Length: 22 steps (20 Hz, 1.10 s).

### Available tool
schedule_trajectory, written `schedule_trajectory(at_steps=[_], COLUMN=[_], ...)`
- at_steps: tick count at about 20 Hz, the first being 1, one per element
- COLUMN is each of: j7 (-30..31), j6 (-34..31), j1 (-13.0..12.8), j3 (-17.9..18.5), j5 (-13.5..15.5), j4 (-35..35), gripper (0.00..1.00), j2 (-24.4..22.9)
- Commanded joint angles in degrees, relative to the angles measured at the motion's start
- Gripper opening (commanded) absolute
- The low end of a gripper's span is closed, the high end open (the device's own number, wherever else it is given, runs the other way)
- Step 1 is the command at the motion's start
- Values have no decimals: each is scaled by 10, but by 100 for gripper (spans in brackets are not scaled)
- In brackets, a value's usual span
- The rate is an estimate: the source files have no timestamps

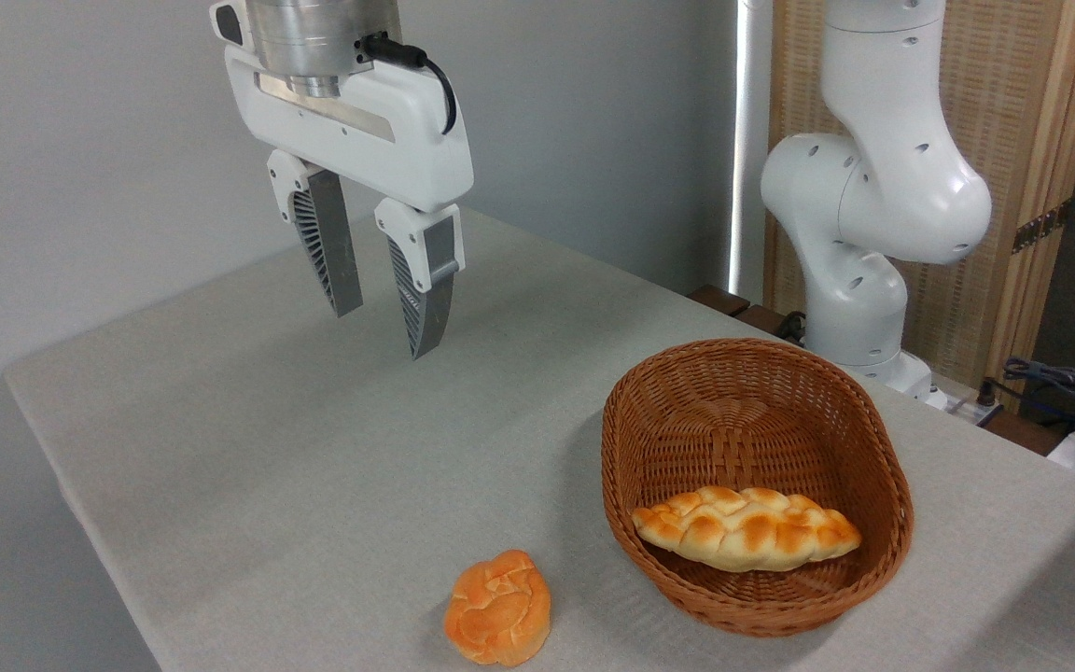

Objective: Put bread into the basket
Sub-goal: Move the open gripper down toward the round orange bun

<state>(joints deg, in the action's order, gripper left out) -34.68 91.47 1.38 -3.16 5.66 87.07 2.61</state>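
The bread (498, 607), a small orange-golden bun with a knotted top, lies on the grey table (267, 467) near its front edge. Just to its right stands the basket (887, 467), oval, woven and reddish-brown. A longer, paler braided loaf (747, 527) lies inside it at the near side. My gripper (386, 331) hangs well above the table at the upper left, far from the bun and the basket. Its two ribbed fingers are apart and hold nothing.
The white arm's base and joints (873, 205) rise behind the basket at the back right. Cables and dark equipment (1074, 387) sit off the table's right edge. The table's left edge drops off beside a grey wall.
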Motion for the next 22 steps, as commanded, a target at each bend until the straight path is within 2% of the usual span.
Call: schedule_trajectory(at_steps=[1, 5, 7, 12, 15, 18, 20, 22], j7=[6, 3, 0, -3, -11, -49, -90, -107], j6=[-20, -24, -23, 1, 56, 132, 146, 166], j1=[-5, -3, 5, 11, 13, 20, 21, 22], j3=[7, 8, 9, 9, 11, 36, 58, 64], j5=[-7, -7, -7, -8, -10, -18, -24, -25], j4=[0, 6, 8, 32, 74, 157, 184, 195], gripper=[100, 100, 100, 100, 100, 100, 100, 100], j2=[2, 0, 1, -4, -17, -53, -58, -52])
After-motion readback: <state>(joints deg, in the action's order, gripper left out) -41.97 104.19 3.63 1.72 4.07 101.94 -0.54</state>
